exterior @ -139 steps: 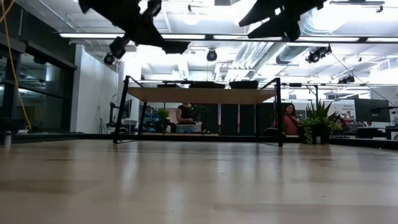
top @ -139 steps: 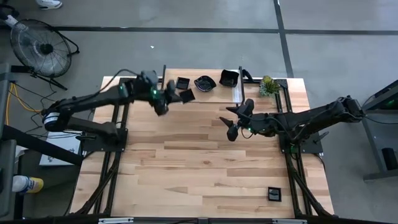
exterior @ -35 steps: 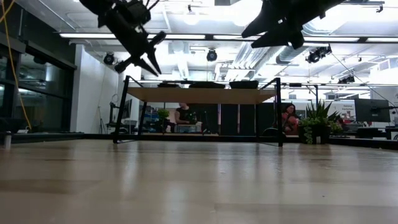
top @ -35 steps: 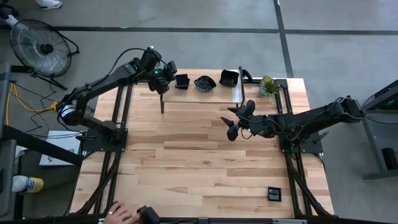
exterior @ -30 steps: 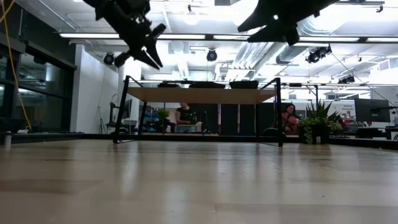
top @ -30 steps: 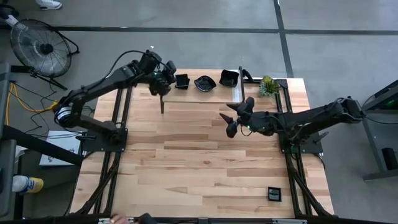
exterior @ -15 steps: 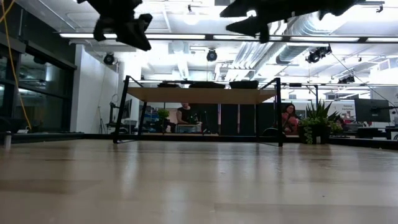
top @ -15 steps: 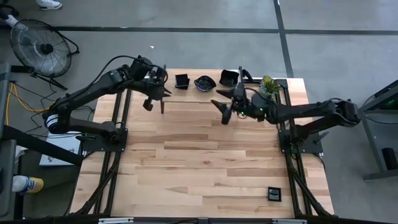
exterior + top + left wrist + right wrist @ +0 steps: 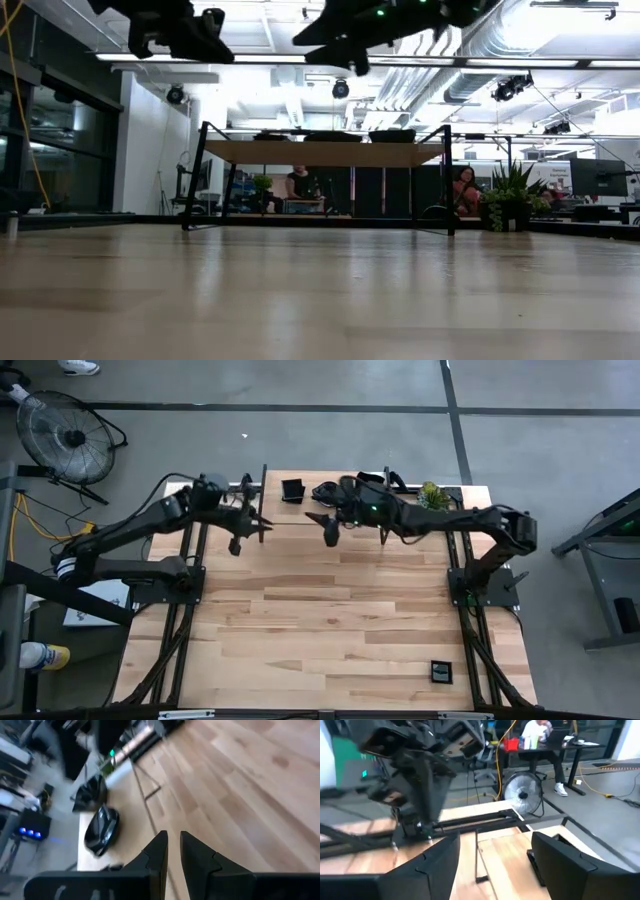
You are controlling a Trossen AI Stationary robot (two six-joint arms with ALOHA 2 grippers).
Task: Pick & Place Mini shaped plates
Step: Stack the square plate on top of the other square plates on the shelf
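Small black plates sat in a row on a raised wooden shelf at the far side of the table (image 9: 330, 610): two square plates, one askew on the other, toward the left, a wavy plate (image 9: 322, 490) at the middle partly under the right arm, and another plate (image 9: 368, 481) mostly covered by that arm. One more dark square piece (image 9: 440, 672) lay alone near the near right corner; whether it was another plate could not be told. Judging by that layout, the job looked only begun or mid-course, with no plate in either pincer and no clear drop spot marked on the wood. The left gripper (image 9: 243, 532) hung above the table's far left part, its fingers (image 9: 159, 851) close together with a thin gap and nothing between them; its wrist camera showed a wavy plate and another beyond it near the edge. The right gripper (image 9: 321, 528) reached across toward the far middle, fingers (image 9: 440, 857) spread wide and empty. A small green plant (image 9: 431, 497) stood at the far right corner. In the low view both grippers were only dark shapes high in the frame, and the plates showed as thin slivers on top of the raised shelf. The plates' exact outlines under the right arm were hidden. A fan (image 9: 58, 432) stood on the floor off the far left corner.
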